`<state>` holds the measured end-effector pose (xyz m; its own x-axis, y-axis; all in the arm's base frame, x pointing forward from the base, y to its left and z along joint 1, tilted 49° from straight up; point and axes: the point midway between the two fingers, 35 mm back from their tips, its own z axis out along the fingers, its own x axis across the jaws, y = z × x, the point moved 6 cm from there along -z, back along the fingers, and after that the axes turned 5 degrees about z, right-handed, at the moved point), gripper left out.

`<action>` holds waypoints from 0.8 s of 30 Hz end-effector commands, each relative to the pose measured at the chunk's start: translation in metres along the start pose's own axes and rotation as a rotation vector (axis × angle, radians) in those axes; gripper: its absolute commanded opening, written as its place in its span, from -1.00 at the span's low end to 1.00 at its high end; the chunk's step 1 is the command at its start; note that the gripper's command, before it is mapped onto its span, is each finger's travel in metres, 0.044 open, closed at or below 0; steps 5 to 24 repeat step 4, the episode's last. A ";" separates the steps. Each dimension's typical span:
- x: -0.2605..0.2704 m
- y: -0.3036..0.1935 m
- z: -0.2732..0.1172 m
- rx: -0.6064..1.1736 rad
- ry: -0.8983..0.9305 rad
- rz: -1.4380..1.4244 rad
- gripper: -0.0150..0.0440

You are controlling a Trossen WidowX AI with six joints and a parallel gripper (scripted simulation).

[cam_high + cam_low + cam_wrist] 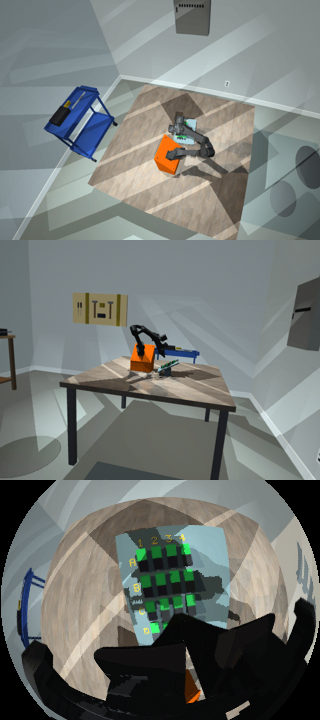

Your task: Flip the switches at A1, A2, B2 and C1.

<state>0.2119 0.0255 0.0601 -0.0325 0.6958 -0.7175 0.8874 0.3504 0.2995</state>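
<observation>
One panel (191, 123) (176, 364) (212, 555) carries the whole job: a pale blue board tilted on a short stand (167, 372), on the wooden counter (144, 180) (144, 387) (70, 600), just beside the orange block (162, 147) (142, 366) (191, 694) that bears the arm. The claw (164, 356) (178, 618) is together, with nothing between its fingers, and hangs above the near part of the panel, apart from it in the exterior view.

The switches look like small, stiff rockers, light to move and probably snapping over under a short push. Nothing here wants grasping; the joined tips should serve as a blunt prod, set on the raised end of one rocker and pressed square to the slope. Hard plastic may be slick, so a slanting push could skid. The stand looks slim, so a gentle press seems wiser than a heavy one.

Columns and rows sit close, with narrow gaps between neighbours, so a tip slightly off could tip the wrong switch. The bare board right of column 4 gives more room than the packed grid. Above the panel the air looks open, so lifting well up between presses seems safest. Row D is partly hidden behind the claw, and which of the four targets are already flipped I cannot tell.
</observation>
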 end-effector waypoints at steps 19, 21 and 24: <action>-0.001 0.000 0.000 0.002 0.002 -0.003 -0.49; -0.001 0.000 0.000 0.002 0.002 -0.003 -0.49; -0.001 0.000 0.000 0.002 0.002 -0.003 -0.49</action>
